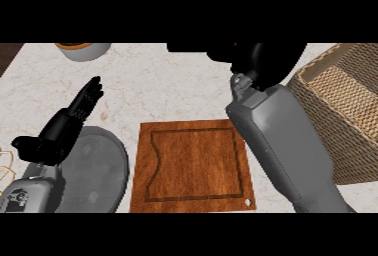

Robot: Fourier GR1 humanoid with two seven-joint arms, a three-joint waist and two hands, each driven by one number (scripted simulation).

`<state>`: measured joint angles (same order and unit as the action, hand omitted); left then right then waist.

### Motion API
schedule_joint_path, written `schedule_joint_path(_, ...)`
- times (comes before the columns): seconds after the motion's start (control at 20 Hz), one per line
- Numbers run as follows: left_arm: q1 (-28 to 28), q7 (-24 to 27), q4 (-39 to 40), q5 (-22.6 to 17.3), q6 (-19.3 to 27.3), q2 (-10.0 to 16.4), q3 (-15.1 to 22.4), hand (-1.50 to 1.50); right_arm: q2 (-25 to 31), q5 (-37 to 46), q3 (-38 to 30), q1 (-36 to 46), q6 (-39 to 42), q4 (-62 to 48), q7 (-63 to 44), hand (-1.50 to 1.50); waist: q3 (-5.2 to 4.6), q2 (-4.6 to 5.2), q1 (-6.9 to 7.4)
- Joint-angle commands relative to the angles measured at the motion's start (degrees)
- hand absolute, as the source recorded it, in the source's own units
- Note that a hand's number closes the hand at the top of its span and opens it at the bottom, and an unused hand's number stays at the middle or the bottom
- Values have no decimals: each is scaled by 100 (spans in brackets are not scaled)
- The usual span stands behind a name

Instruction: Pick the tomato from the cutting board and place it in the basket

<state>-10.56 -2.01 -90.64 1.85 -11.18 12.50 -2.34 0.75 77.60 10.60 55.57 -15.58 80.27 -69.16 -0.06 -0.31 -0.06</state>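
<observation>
The wooden cutting board (193, 165) lies in the middle of the counter with nothing on it. My right hand (258, 60) is raised beyond the board's far right corner, just left of the wicker basket (347, 100). Its fingers are curled, and only a small sliver of red, the tomato (235, 44), shows at the hand's upper edge; the rest of the tomato is hidden. My left hand (74, 117) rests open at the left with fingers straight, pointing away from me.
A grey round plate (100, 172) lies left of the board, partly under my left forearm. A grey pot with an orange rim (83, 50) stands at the far left. Thin yellowish loops (7, 162) show at the left edge.
</observation>
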Motion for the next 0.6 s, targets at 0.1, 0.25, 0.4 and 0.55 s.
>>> schedule_joint_path(0.1,81,69,-32,48,-34,-47,80,0,441,23,-1198,640,654,-171,-539,150,3,14,-1)
schedule_joint_path(0.25,35,122,95,-106,-168,42,-73,0,468,486,-1439,596,-32,-715,-411,150,2,45,60)
schedule_joint_path(0.4,169,-82,-315,90,13,-159,202,0,770,580,-1927,712,-328,-930,-202,150,6,46,110)
schedule_joint_path(0.55,229,248,52,168,81,-237,155,0,1026,664,-2178,696,-142,-617,-47,150,3,35,27)
